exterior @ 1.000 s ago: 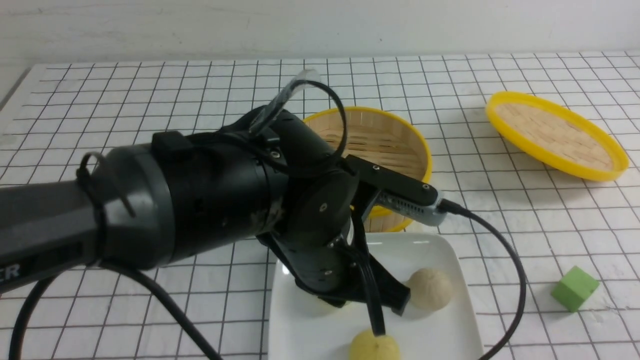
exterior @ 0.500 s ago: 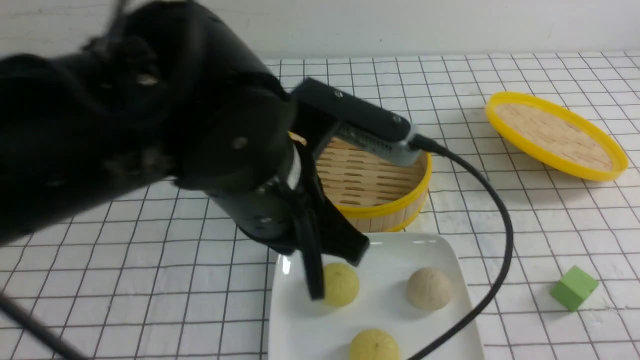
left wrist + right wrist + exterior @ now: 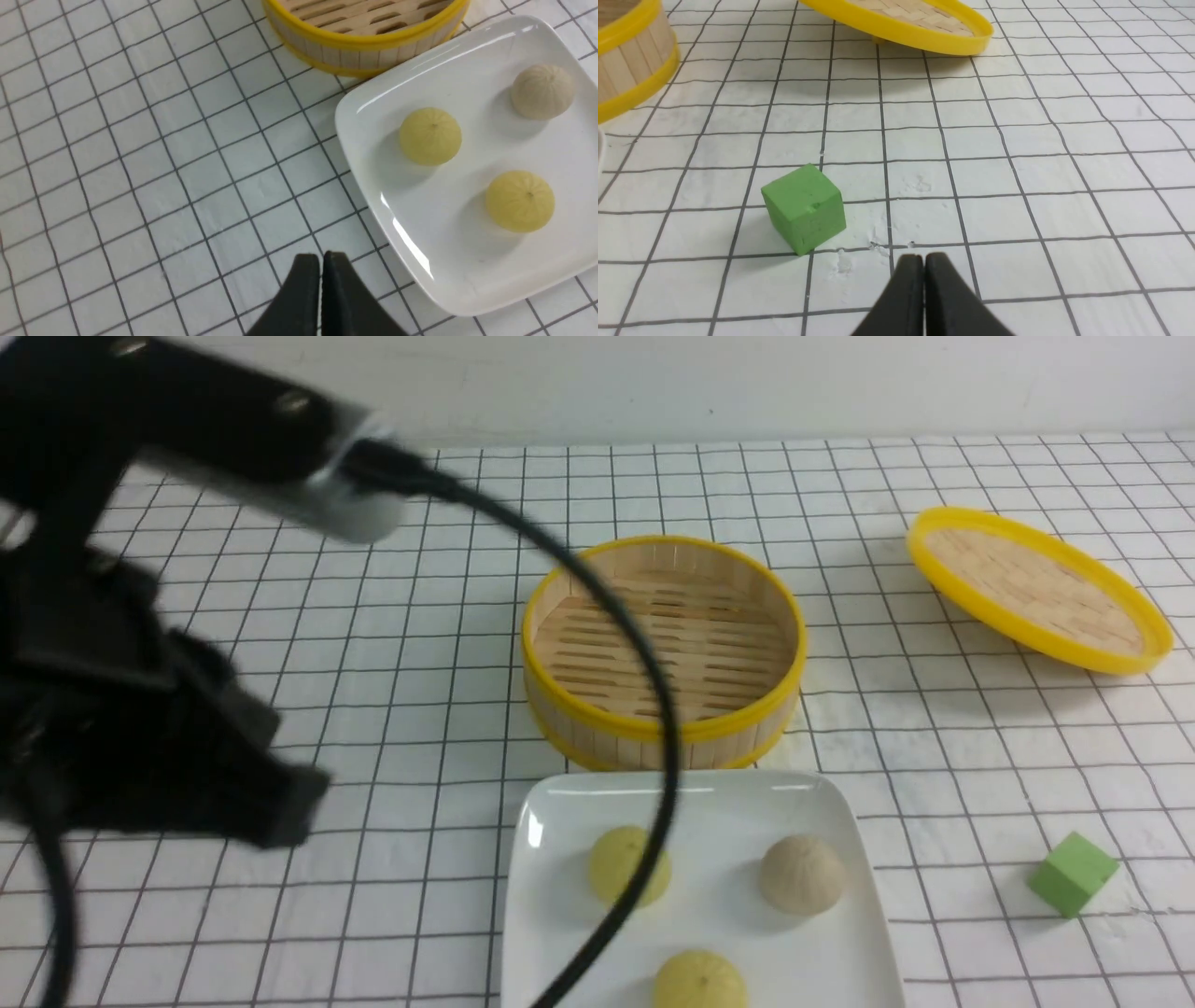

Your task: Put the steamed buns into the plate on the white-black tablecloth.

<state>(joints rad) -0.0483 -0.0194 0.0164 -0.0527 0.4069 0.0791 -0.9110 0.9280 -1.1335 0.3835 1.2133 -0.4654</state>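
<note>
The left gripper has pulled away to the left of the plate and now sits over bare tablecloth, its jaws pressed together with nothing between them. A moment ago it stood over the plate, right at the near-left yellow bun; that bun now lies free on the plate. So the release is done and the arm is retreating.

All three buns rest inside the plate's rim: the left yellow one, the beige one to its right, and a second yellow one nearer the camera, each apart from the others. The steamer basket just beyond the plate shows only its slatted floor, and its lid lies far right on the counter. A green cube sits to the right of the plate, untouched.

The right gripper hangs near that cube, jaws closed and empty.

Judging from this, the task looks complete; nothing remains to carry.
</note>
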